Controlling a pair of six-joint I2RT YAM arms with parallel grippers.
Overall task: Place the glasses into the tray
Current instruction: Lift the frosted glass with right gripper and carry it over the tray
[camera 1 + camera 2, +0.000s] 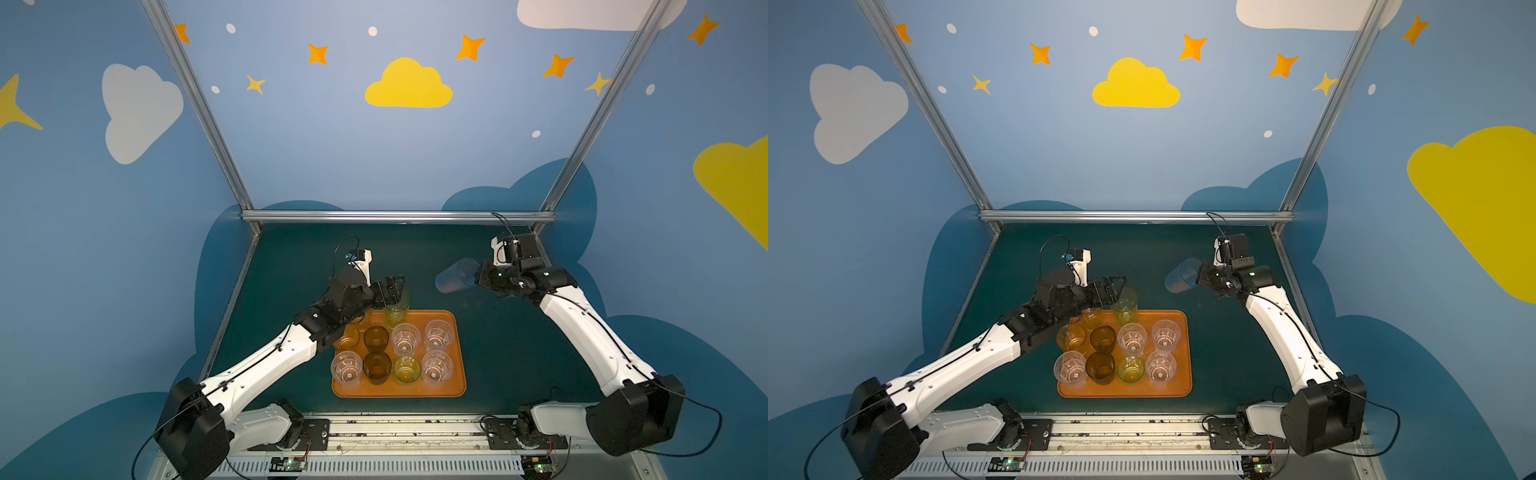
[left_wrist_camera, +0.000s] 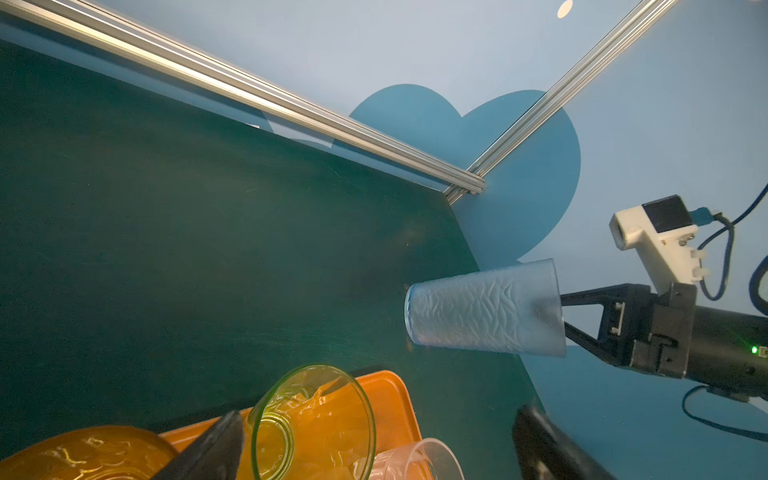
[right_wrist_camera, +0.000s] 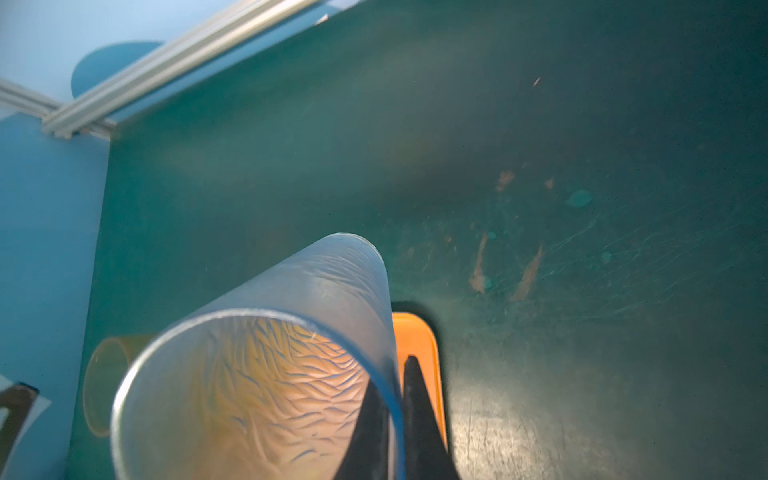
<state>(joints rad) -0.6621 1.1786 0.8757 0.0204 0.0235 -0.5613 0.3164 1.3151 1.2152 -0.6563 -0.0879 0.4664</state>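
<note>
My right claw [image 1: 478,277] is clamped on the rim of a frosted tall glass [image 1: 455,275], held sideways above the green table [image 1: 519,332], beyond the orange tray [image 1: 399,394]. My left claw [image 1: 394,287] is spread wide about a tall green glass [image 1: 397,312] at the tray's far edge, with short tumblers [image 1: 438,334] crowded just in front.

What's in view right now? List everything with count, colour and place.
tray: one, orange, mid-table.
clear glasses: four, short, on the tray.
brown glasses: two, dark, on the tray, one behind the other.
amber glass: one, short, tray's left side.
yellow-green glass: one, short, tray's front row.
tall green glass: one, tray's far edge.
tall amber glass: one, tray's far left corner, partly hidden.
frosted glass: one, greyish, held sideways above the table, beyond the tray's far right corner.
table: one, dark green.
walls: blue, with clouds and stars.
left gripper: one, black, open, by the tall green glass.
right gripper: one, black, shut on the frosted glass's rim.
</note>
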